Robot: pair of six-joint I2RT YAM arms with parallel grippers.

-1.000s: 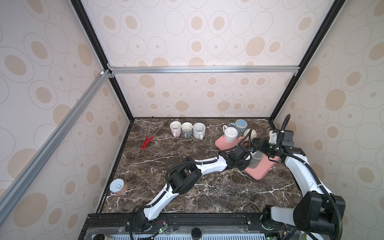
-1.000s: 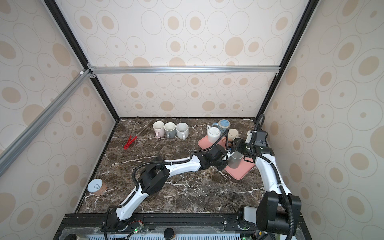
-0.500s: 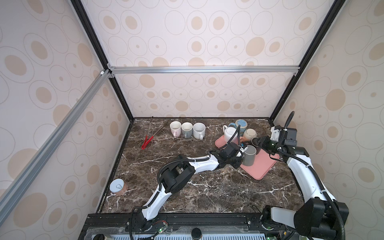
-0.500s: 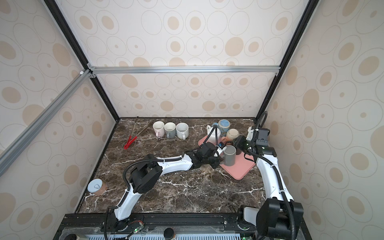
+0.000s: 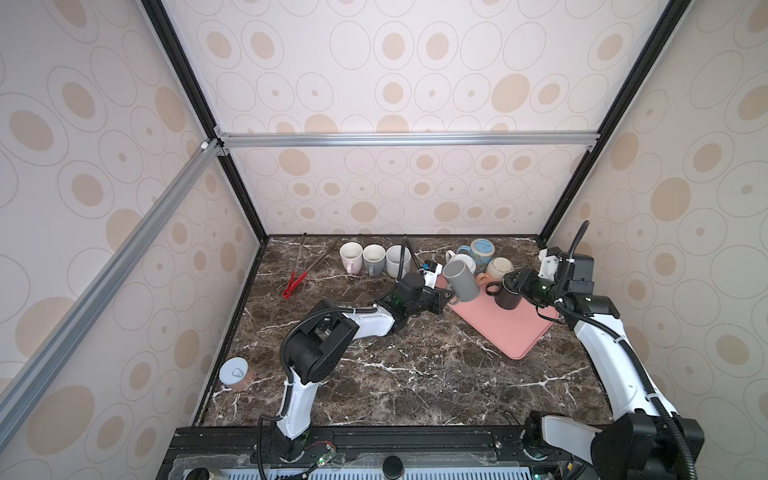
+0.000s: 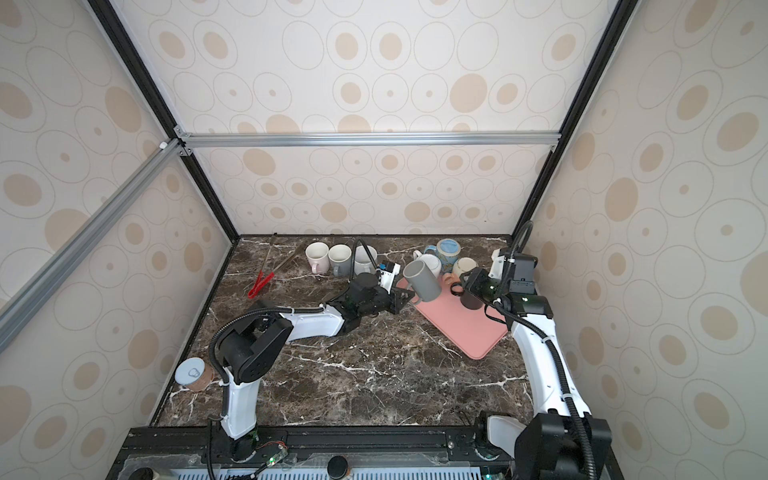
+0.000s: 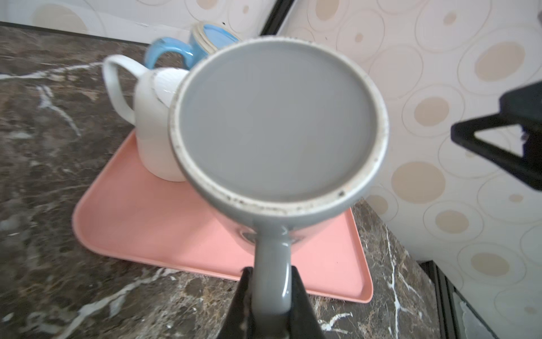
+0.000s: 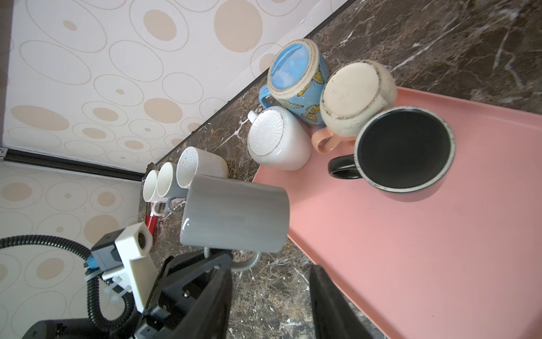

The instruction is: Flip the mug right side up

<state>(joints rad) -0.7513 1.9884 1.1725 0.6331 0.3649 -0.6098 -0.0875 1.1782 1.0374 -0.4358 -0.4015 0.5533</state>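
The grey mug [image 5: 460, 281] [image 6: 422, 281] hangs in the air over the left edge of the pink tray [image 5: 513, 332], tilted, with its flat base [image 7: 277, 126] turned up and towards the left wrist camera. My left gripper [image 5: 451, 296] [image 7: 271, 283] is shut on the mug's handle. In the right wrist view the grey mug [image 8: 234, 215] lies sideways above the left gripper [image 8: 211, 264]. My right gripper [image 5: 508, 283] [image 8: 269, 287] stands open over the tray's right part, by a black mug [image 5: 508, 298], with nothing between its fingers.
A blue mug [image 5: 482, 249], a white mug [image 5: 463, 261] and a cream mug [image 5: 499, 268] stand base-up at the tray's back. Three upright mugs [image 5: 373, 258] line the rear wall. Red tongs [image 5: 296, 282] lie at the back left, a can [image 5: 235, 374] at the left edge.
The left gripper has lifted the grey mug off the tray, carried it left and tilted it. The right gripper has risen a little, still over the tray.
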